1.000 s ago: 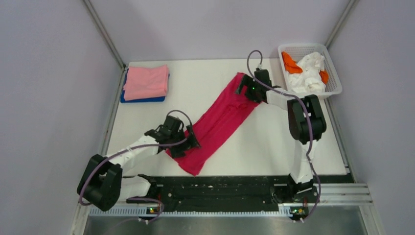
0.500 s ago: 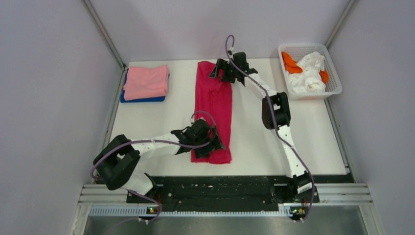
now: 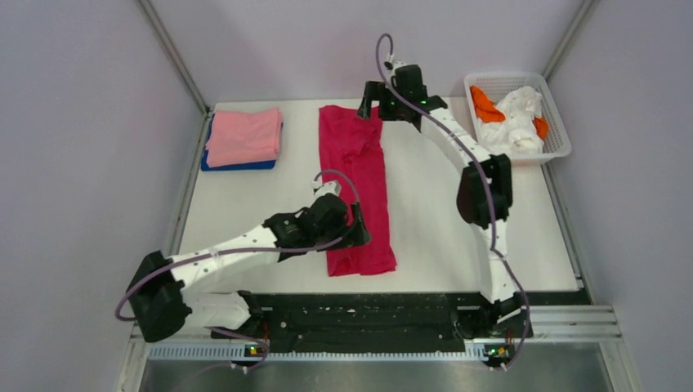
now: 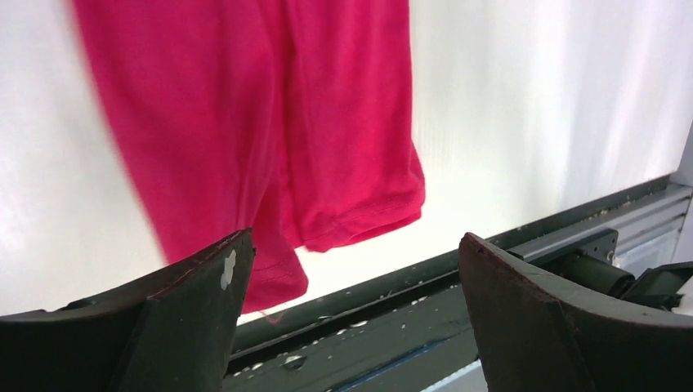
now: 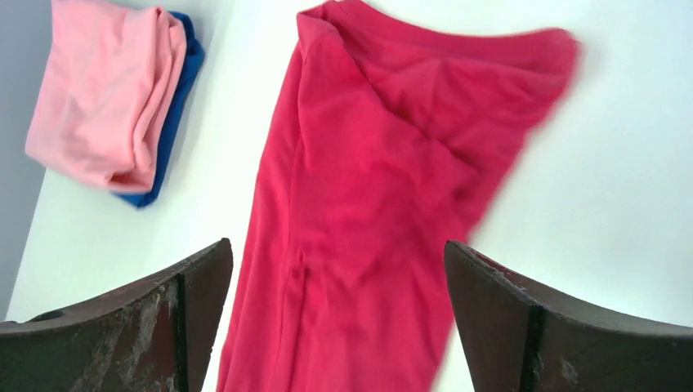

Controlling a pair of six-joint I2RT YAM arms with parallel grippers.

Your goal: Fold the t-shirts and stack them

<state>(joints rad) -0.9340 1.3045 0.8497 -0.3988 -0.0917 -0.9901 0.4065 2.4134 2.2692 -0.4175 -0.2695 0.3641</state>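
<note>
The crimson-red t-shirt (image 3: 355, 184) lies as a long narrow strip on the white table, running from the far edge to the near edge. It also shows in the left wrist view (image 4: 270, 114) and the right wrist view (image 5: 384, 204). My left gripper (image 3: 357, 237) is open and empty above the strip's near end. My right gripper (image 3: 372, 108) is open and empty above its far end. The light pink t-shirt (image 3: 243, 136) lies folded on the folded deep blue t-shirt (image 3: 237, 166) at the far left, also in the right wrist view: pink (image 5: 102, 94), blue (image 5: 176, 82).
A white basket (image 3: 558, 135) at the far right holds white and orange cloths. A black rail (image 3: 368, 314) runs along the table's near edge. Grey walls close in the left, right and back sides.
Both grippers swung the red shirt from a diagonal to a straight far-to-near strip, then let go. The left gripper shifted slightly, and the right gripper rose off the far end.
</note>
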